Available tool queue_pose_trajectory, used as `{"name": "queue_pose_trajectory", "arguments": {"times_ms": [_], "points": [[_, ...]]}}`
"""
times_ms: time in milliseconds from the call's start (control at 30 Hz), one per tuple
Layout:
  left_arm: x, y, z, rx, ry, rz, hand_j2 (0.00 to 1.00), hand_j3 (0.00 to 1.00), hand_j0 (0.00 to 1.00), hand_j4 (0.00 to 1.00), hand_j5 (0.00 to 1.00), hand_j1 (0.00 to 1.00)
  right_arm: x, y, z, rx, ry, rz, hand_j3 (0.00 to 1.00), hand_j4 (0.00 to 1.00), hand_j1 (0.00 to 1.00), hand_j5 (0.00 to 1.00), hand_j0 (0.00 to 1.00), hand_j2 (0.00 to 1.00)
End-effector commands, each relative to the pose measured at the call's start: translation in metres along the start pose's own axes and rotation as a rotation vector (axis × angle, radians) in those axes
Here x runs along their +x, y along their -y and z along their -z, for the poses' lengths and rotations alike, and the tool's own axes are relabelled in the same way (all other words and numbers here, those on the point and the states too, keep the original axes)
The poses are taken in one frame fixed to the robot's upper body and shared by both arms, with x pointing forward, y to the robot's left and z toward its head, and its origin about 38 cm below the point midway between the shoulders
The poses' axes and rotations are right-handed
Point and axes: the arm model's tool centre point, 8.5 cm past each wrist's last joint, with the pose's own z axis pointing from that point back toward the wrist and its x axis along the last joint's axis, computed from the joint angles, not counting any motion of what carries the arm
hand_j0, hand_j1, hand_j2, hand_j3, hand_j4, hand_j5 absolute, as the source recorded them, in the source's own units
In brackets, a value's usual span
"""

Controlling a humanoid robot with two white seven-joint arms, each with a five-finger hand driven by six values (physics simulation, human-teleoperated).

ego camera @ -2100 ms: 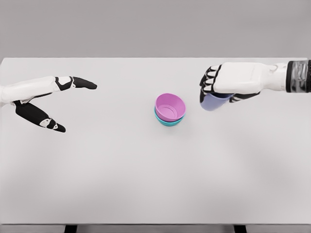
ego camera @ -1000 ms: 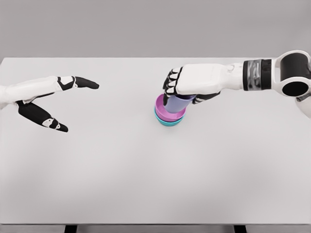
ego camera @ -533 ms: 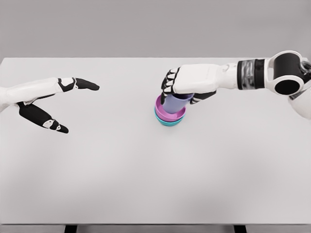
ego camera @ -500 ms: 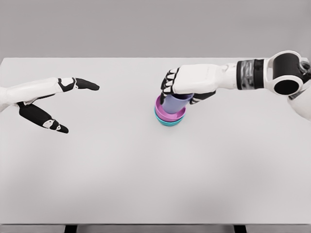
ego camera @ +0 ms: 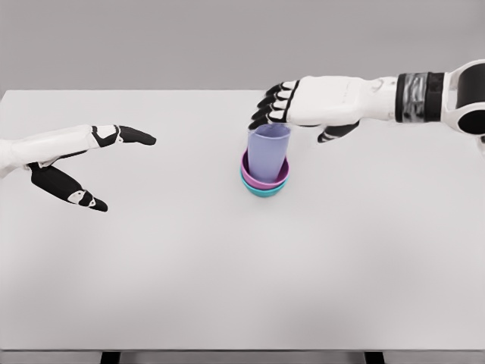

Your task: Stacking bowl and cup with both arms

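1. Lavender cup [ego camera: 268,152] stands upright inside pink bowl [ego camera: 265,177]; pink bowl nested in teal bowl [ego camera: 264,191], stack approx mid-table [ego camera: 227,288].
2. R hand [ego camera: 303,106] sits just above/behind the cup rim, fingers [ego camera: 270,106] loosely extended, holding nothing. Fingertips near the rim; can't tell if touching. Thumb [ego camera: 333,133] hangs to the right, apart from cup.
3. L hand [ego camera: 68,155] at far left, well apart from the stack, spread wide w/ thumb splayed down, empty, hovering over table.
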Motion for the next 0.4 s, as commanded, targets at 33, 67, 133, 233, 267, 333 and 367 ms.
{"name": "queue_pose_trajectory", "arguments": {"times_ms": [33, 67, 133, 233, 267, 333, 367], "points": [[0.0, -0.001, 0.0, 0.005, 0.001, -0.006, 1.0, 1.0, 1.0, 1.0, 1.0, 1.0, -0.024, 0.009, -0.069, -0.039, -0.146, 0.013, 1.0, 1.0, 1.0, 1.0, 1.0, 1.0], [0.0, -0.001, 0.0, 0.005, 0.001, -0.006, 1.0, 1.0, 1.0, 1.0, 1.0, 1.0, -0.03, -0.008, -0.085, -0.018, -0.188, 0.051, 1.0, 1.0, 1.0, 1.0, 1.0, 1.0], [0.0, -0.001, 0.0, 0.005, 0.001, -0.006, 1.0, 1.0, 1.0, 1.0, 1.0, 1.0, -0.043, -0.05, -0.116, -0.013, -0.283, 0.166, 1.0, 1.0, 1.0, 1.0, 1.0, 1.0], [0.001, 0.0, 0.0, 0.004, 0.002, -0.007, 1.0, 1.0, 1.0, 1.0, 1.0, 1.0, -0.052, -0.087, -0.146, -0.049, -0.379, 0.278, 1.0, 1.0, 1.0, 1.0, 1.0, 1.0], [0.001, 0.0, 0.0, 0.004, 0.002, -0.007, 1.0, 1.0, 1.0, 1.0, 1.0, 1.0, -0.051, -0.088, -0.146, -0.046, -0.376, 0.278, 1.0, 1.0, 1.0, 1.0, 1.0, 1.0], [0.0, 0.0, 0.0, 0.004, 0.004, -0.009, 1.0, 1.0, 1.0, 1.0, 1.0, 1.0, -0.049, -0.089, -0.142, -0.045, -0.366, 0.28, 1.0, 1.0, 1.0, 1.0, 1.0, 1.0], [0.0, 0.0, 0.0, 0.002, 0.001, -0.007, 1.0, 1.0, 1.0, 1.0, 1.0, 1.0, -0.048, -0.092, -0.14, -0.042, -0.362, 0.285, 1.0, 1.0, 1.0, 1.0, 1.0, 1.0]]}}
